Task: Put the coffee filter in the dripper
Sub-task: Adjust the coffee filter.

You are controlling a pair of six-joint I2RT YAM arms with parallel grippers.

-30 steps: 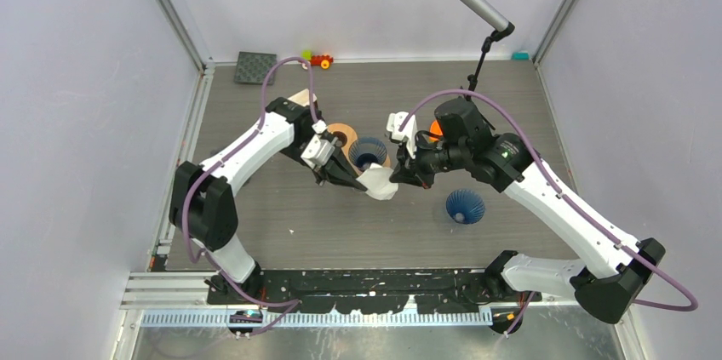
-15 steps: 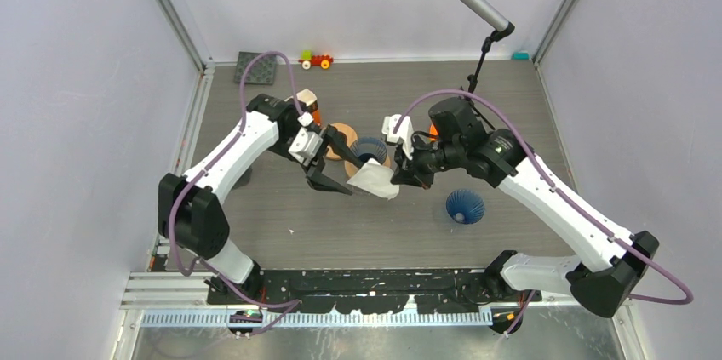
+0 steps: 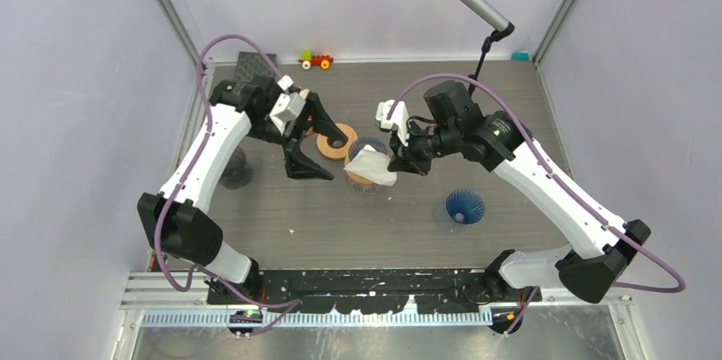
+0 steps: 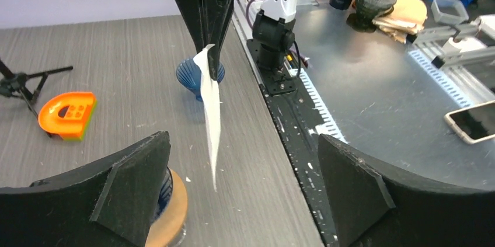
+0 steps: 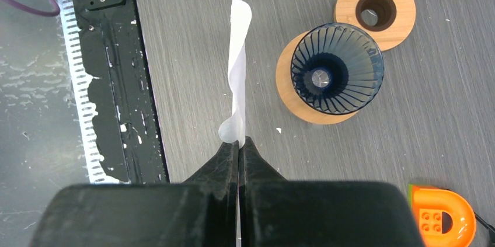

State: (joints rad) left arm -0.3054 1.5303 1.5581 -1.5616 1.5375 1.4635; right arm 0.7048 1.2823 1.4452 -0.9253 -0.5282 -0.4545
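The white paper coffee filter (image 3: 372, 166) hangs folded flat from my right gripper (image 3: 407, 162), which is shut on its edge. Seen from above, it covers part of the dark blue dripper (image 3: 366, 152) on its round wooden base. In the right wrist view the filter (image 5: 238, 72) sticks out from the shut fingertips (image 5: 240, 142), left of the dripper (image 5: 337, 75). My left gripper (image 3: 313, 140) stands wide open to the left, holding nothing. In its wrist view the filter (image 4: 211, 101) hangs between and beyond the open gripper (image 4: 242, 139).
A second blue dripper (image 3: 465, 205) lies on the table to the right. A wooden ring (image 3: 336, 140) sits beside the dripper's base. An orange block (image 5: 441, 215) lies near the microphone stand (image 3: 481, 58). A small toy (image 3: 317, 60) and a black pad (image 3: 254, 66) are at the back.
My left gripper has let go of the filter, opened wide and drawn back to the left and far side. The right gripper has kept the filter and barely moved.
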